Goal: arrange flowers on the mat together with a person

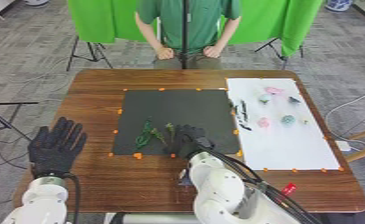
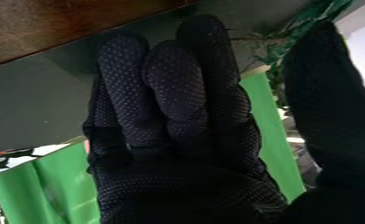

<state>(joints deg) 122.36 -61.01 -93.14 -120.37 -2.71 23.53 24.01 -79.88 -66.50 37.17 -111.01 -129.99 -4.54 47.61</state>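
On the brown wooden tabletop (image 1: 94, 100), leafy green sprigs (image 1: 146, 133) lie on the near part of the dark grey mat (image 1: 174, 107), perhaps as a base for small pink flowers (image 1: 264, 122) right of it. We have our right hand (image 1: 190, 136) with fingers partly curled beside the sprigs, likely to adjust them, our left hand (image 1: 52, 154) spread left of the mat, presumably leaving room.

On the surface (image 1: 94, 95), the mat (image 1: 183, 107) lies near the middle, with the sheet (image 1: 294, 145) to its right. Sprigs (image 1: 145, 135) lie on the mat's near half, toward the left; flower pieces (image 1: 264, 122) lie on the sheet's far part.
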